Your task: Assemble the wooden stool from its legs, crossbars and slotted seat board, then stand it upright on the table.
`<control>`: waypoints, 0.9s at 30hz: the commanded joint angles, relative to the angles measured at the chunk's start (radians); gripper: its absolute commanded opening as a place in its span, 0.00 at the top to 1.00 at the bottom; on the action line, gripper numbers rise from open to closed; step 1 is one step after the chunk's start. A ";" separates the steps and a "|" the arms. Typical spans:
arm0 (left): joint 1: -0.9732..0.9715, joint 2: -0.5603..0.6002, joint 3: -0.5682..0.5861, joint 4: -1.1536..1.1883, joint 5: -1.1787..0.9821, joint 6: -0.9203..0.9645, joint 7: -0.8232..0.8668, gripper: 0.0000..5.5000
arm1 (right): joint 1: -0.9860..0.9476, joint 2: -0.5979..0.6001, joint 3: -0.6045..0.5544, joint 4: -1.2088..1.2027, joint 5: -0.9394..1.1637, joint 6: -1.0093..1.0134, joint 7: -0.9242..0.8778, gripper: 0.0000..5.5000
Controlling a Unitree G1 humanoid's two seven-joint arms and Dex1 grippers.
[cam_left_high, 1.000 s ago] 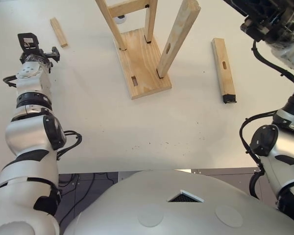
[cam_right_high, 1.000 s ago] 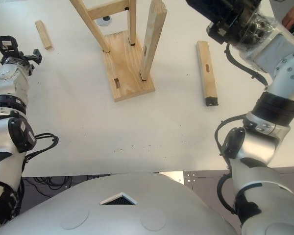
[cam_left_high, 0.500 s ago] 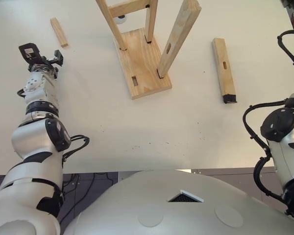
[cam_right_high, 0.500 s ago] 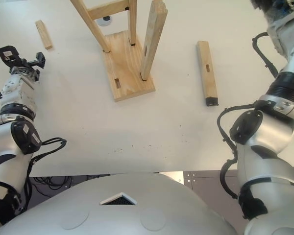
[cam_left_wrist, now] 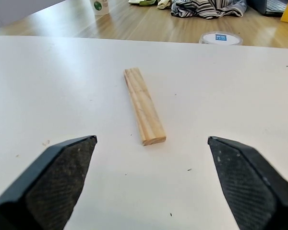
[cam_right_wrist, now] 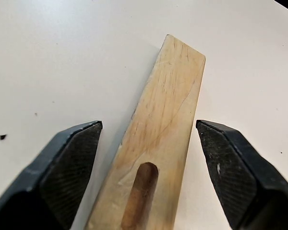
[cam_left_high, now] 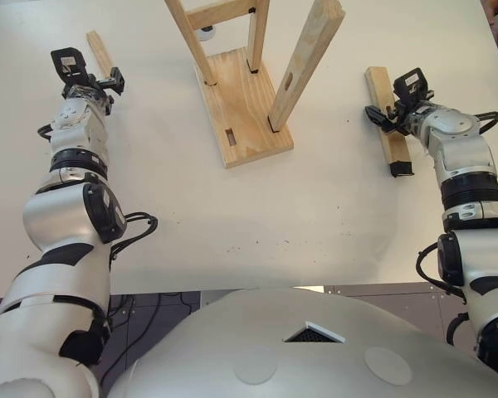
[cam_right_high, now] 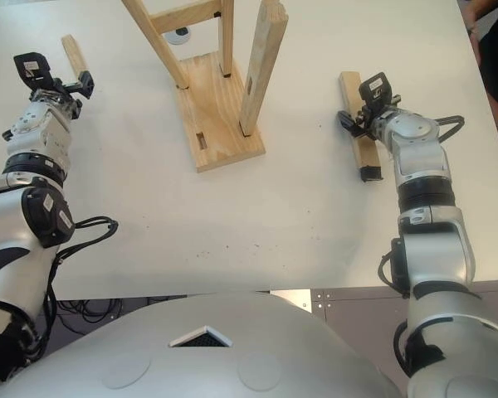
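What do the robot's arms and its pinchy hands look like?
The left arm and right arm are chunky, rounded shells in silvery white, with black rings at the joints and thin black cables looping outside them. The left gripper and right gripper are small and black, each with two wedge-shaped fingers whose pads have a rough, grainy texture.

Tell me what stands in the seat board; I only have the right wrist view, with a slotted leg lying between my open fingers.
Observer: Three legs stand upright in the seat board; its near-left corner slot is empty.
Operator: Anything joining them?
Observer: A crossbar links the two far legs, high up.
Operator: Where is the left arm?
Observer: The left gripper is open, close to a short loose crossbar lying flat on the table.
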 commanded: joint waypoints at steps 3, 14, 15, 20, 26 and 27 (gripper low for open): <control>0.061 -0.021 0.044 -0.053 -0.054 -0.040 -0.028 0.22 | 0.062 0.027 -0.006 -0.017 0.022 0.149 0.088 0.43; 0.298 -0.116 0.051 -0.727 -0.238 0.044 -0.150 0.22 | -0.033 0.073 -0.282 -0.037 0.251 0.221 0.036 0.63; 0.315 -0.123 0.041 -0.839 -0.278 0.078 -0.175 0.22 | -0.082 0.084 -0.333 -0.070 0.307 0.265 0.026 0.63; 0.283 -0.137 0.049 -1.169 -0.480 0.270 -0.202 0.22 | -0.281 0.114 -0.449 -0.231 0.489 0.434 -0.027 0.63; 0.097 -0.096 0.058 -1.474 -0.854 0.558 -0.170 0.22 | -0.734 0.266 -0.556 -0.244 0.769 0.486 -0.033 0.63; 0.067 -0.103 0.040 -1.499 -0.898 0.597 -0.165 0.22 | -0.758 0.292 -0.568 -0.241 0.803 0.484 -0.029 0.63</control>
